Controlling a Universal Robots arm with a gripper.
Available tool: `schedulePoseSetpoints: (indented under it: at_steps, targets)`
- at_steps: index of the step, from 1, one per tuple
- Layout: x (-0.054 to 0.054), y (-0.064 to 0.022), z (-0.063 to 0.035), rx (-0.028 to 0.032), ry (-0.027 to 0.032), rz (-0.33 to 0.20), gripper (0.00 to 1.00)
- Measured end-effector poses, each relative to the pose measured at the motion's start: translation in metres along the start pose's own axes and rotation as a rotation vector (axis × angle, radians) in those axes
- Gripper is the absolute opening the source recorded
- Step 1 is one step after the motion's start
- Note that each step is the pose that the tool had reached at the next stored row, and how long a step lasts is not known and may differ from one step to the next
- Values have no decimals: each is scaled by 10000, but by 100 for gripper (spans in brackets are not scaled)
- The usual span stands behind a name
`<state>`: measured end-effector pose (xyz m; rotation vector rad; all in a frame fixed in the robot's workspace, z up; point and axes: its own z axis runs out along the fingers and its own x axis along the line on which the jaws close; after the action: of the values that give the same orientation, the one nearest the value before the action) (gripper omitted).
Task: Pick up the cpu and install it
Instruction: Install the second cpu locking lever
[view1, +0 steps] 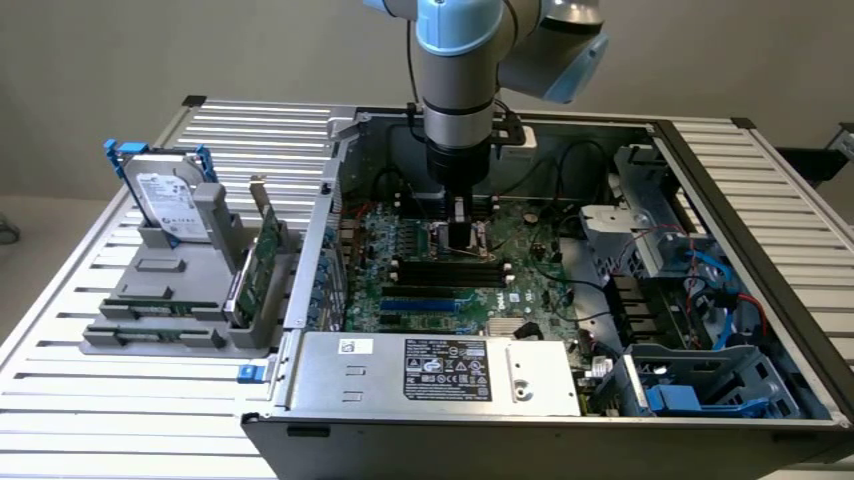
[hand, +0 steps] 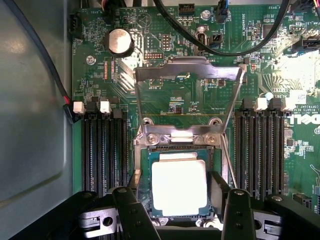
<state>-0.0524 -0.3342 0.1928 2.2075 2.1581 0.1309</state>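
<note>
Cpu (hand: 179, 187) lies flat in the socket (hand: 150, 141), hinged frame (hand: 187, 72) raised. Fingers (hand: 131, 212) are open above it. Memory slots (hand: 102, 150) run near both sides, leaving narrow room.

Arm (view1: 461, 60) upright, gripper (view1: 463, 238) pointing down, seemingly low

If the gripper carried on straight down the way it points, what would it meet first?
Most likely the cpu, directly in line with the gripper at the open socket frame. Depth is unclear, but they don't seem to touch yet.
</note>
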Motion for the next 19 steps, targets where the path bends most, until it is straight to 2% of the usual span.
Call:
schedulePoseSetpoints:
  at_steps: [14,19]
  targets:
    - [-2,0,0,-1,3,16,63]
    - [-1,1,-7,-2,-27,28,63]
